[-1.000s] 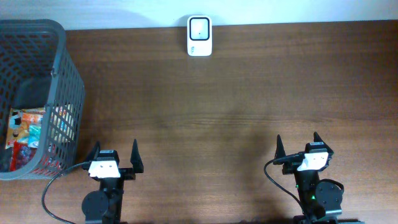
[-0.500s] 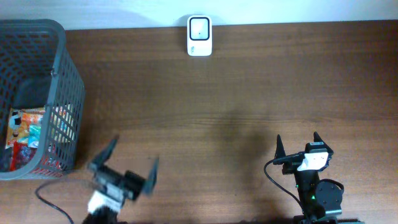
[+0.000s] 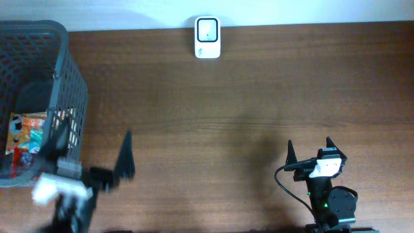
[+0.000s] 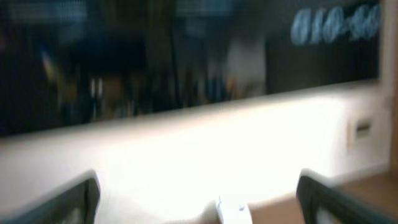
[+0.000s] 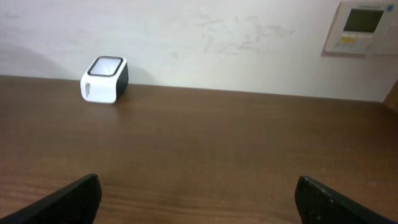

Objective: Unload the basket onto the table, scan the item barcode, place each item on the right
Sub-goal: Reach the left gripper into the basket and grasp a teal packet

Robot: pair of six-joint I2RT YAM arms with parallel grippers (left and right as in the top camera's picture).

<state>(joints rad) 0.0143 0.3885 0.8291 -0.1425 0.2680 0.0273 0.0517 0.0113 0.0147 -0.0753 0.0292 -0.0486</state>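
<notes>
1. Now my blurred left gripper (image 3: pixel 97 129) gapes empty, lower left, beside the basket (image 3: pixel 65 71).
2. Colourful packets (image 3: pixel 26 136) lie inside it.
3. My right gripper (image 3: pixel 309 142) gapes empty, lower right.
4. Scanner (image 3: pixel 207 37): top centre.

Packets (image 3: pixel 26 137) in basket (image 3: pixel 63 71), left of scanner (image 3: pixel 207 37)

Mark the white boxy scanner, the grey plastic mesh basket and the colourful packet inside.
white boxy scanner (image 3: pixel 207 37), overhead view, top face
grey plastic mesh basket (image 3: pixel 68 71), overhead view, right wall
colourful packet (image 3: pixel 24 133), overhead view, middle

A grey basket (image 3: pixel 71 84) stands at the brown table's (image 3: pixel 259 97) left edge; a panel (image 5: pixel 362 25) hangs on the white wall (image 5: pixel 217 37) behind.
</notes>
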